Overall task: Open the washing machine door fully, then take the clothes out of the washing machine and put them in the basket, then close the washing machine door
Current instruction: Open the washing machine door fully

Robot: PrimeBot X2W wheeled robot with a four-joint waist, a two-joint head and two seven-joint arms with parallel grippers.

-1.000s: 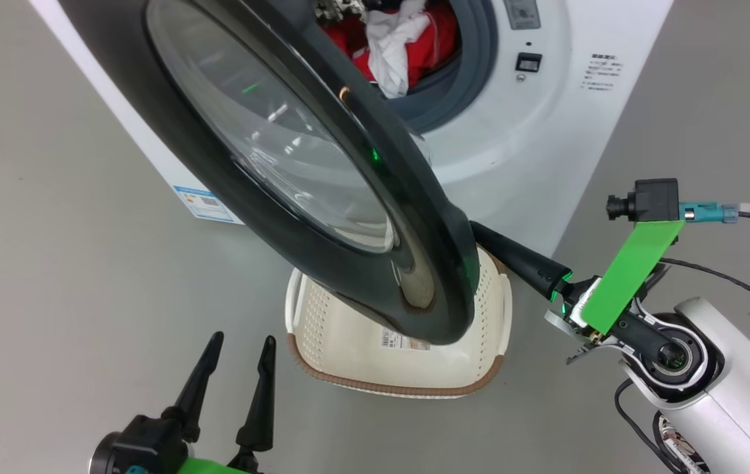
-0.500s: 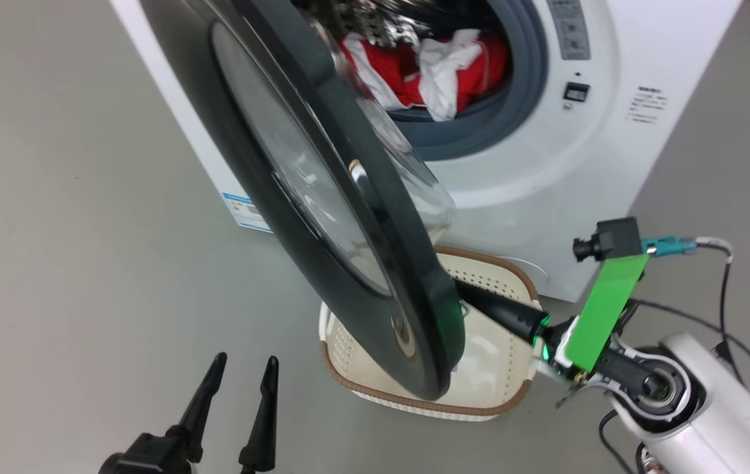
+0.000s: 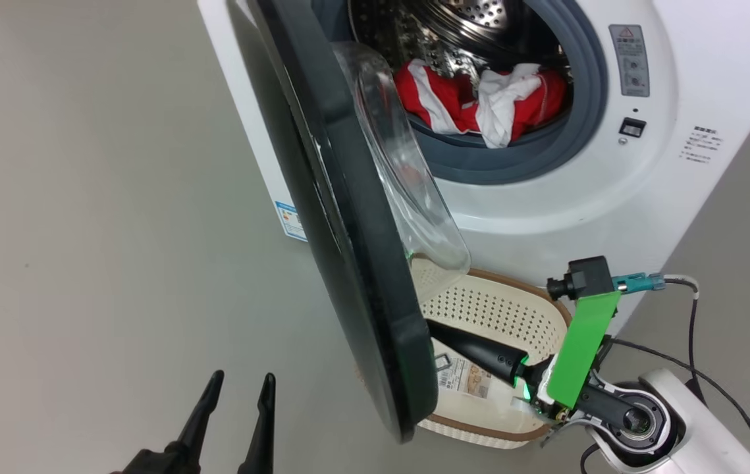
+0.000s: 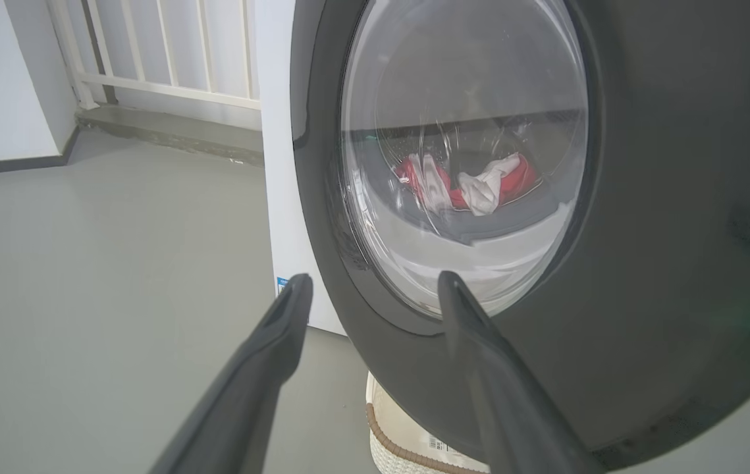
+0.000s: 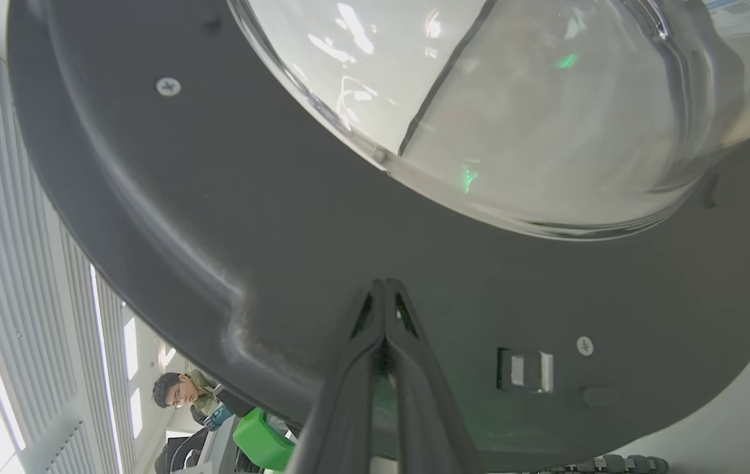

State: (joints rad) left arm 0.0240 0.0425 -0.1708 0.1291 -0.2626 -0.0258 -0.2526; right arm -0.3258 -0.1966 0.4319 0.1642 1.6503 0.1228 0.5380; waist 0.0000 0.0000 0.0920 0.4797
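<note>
Grey floor [image 3: 85, 230] carries one washing machine [image 3: 546, 217], one basket [image 3: 500, 309].

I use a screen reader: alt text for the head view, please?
The washing machine door stands partly open, seen edge-on, the shut right gripper against its inner side, above the basket. Red and white clothes lie inside the washing machine; the open left gripper points up at lower left.

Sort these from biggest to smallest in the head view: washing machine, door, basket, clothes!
1. washing machine
2. washing machine door, nearer the camera, so it looks extra big
3. basket, partly hidden behind the door
4. clothes
</note>
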